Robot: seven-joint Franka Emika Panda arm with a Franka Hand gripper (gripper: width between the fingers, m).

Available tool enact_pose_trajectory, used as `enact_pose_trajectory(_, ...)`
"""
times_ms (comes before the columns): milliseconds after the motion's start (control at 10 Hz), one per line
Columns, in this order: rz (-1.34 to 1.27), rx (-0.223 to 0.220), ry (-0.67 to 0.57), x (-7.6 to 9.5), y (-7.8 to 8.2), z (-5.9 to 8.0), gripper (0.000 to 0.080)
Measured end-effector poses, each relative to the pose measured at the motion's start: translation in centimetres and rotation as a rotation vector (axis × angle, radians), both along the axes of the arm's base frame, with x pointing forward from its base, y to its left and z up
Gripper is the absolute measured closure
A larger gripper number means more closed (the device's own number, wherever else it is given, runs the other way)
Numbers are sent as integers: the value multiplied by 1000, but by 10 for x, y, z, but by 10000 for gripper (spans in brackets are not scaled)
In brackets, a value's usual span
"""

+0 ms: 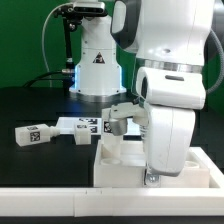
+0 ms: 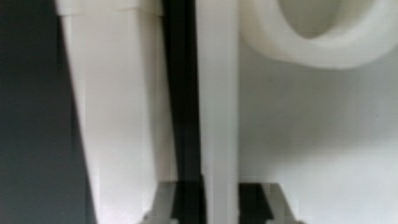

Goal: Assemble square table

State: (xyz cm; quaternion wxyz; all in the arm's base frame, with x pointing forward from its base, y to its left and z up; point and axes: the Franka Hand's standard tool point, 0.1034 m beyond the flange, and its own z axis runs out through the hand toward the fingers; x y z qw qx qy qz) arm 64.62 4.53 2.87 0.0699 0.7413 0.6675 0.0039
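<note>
Top [image 1: 118, 166]: white square slab, flat on the table [image 1: 40, 105], low in the exterior view, partly hidden behind the arm [image 1: 170, 100]. In the wrist view its pale inner face [image 2: 311, 130] fills the area beside the rim.
Rim [image 2: 212, 100]: narrow raised white strip along one edge of the top, running straight down to the gripper.
Socket [image 2: 270, 52]: round, raised ring, only part in frame, in a corner of the top close to the rim.
Gripper [image 2: 214, 205]: over the top's edge; its fingers show below the wrist in the exterior view. The dark fingers [image 2: 164, 203] stand one on each side of the rim, narrowly parted. Whether the pads press the rim cannot be told.
Band [image 2: 107, 110]: broad white strip parallel to the rim, with a thin black gap between them; which part it is cannot be told.
Left leg [image 1: 32, 134]: stubby, white, tagged, lying on its side, well apart from the top.
Middle leg [image 1: 82, 126]: white, tagged, lying down, between the other two.
Right leg [image 1: 116, 125]: tagged, standing just beside the arm, in the top's far left corner.
Rail [image 1: 70, 206]: long plain white bar across the foreground, in front of the top.
Base [image 1: 95, 65]: white pedestal with a warning triangle, at the back of the table.
</note>
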Motion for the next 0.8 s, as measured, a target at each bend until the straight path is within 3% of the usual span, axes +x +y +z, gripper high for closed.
enact_pose_trajectory(300,2,-2,21,1,7,-2,752)
enact_pose_trajectory(800,-8,-5,26,3,5,2,752)
